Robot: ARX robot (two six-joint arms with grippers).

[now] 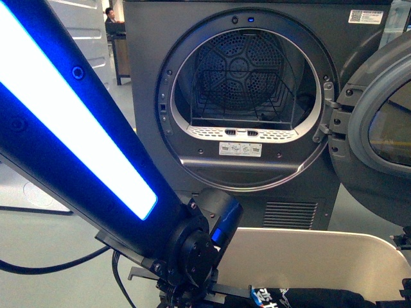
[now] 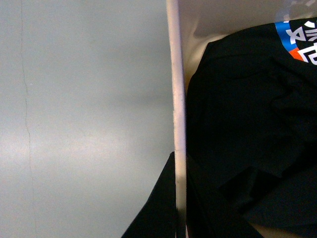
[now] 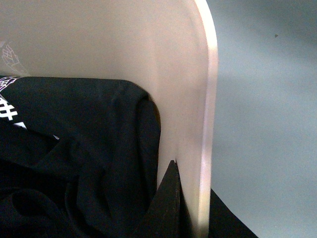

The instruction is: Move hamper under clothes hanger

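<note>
Front view: grey front-loading dryer [image 1: 146, 77] at centre, door [image 1: 376, 109] swung open to the right, perforated drum [image 1: 239, 67] exposed. The left arm [image 1: 77, 128], dark with a lit blue-white strip, crosses from the upper left corner down to the bottom centre. The hamper [image 1: 308, 256], beige, stands on the floor directly in front of the dryer and below its opening, at the lower edge of the view; a black garment [image 1: 321, 299] with a small printed patch lies inside. Left wrist view: hamper rim [image 2: 176, 99] separates grey floor [image 2: 74, 124] from the interior, where the black garment [image 2: 247, 124] shows blue, white and orange print. The left gripper [image 2: 178, 166] straddles the rim, jaws pinching the wall; the inner finger blends into the dark cloth. Right wrist view: a rounded hamper corner [image 3: 198, 74], with black garment [image 3: 89, 148] inside. The right gripper [image 3: 193, 191] is clamped on the wall, one finger [image 3: 168, 198] inside, the other outside.
</note>
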